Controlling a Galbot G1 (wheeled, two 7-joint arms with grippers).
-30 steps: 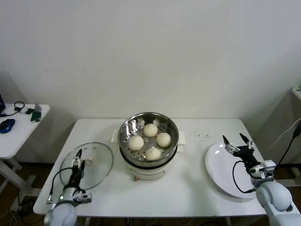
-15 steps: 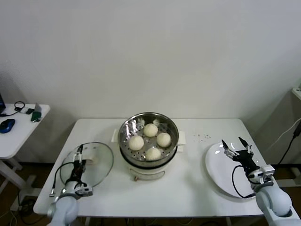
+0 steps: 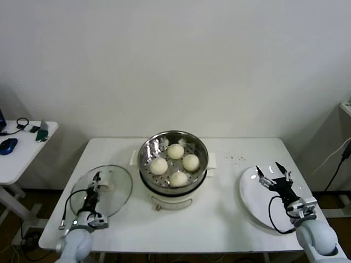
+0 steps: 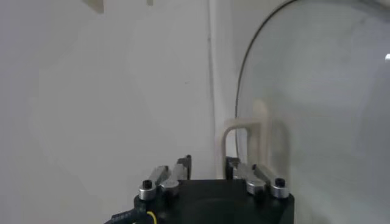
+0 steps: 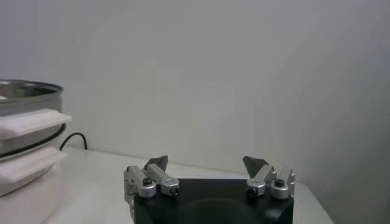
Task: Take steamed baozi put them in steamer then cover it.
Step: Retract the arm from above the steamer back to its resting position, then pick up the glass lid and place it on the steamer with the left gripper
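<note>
The steamer, a shiny steel basket in a cream pot body, stands mid-table with four cream-white baozi in it. The cover, a clear glass lid, lies flat on the table to the steamer's left. Its cream handle shows close up in the left wrist view. My left gripper is half open and closing, low over the lid's near side, the handle between its fingers. My right gripper is open and empty above the white plate. It is also wide open in the right wrist view.
The white plate lies at the table's right side near the front edge. The steamer's side shows at the edge of the right wrist view. A small side table with a mouse and cables stands off to the left.
My right gripper has drawn back toward me over the plate. My left gripper has edged slightly forward toward the lid's handle. Steamer, baozi and lid have not moved.
</note>
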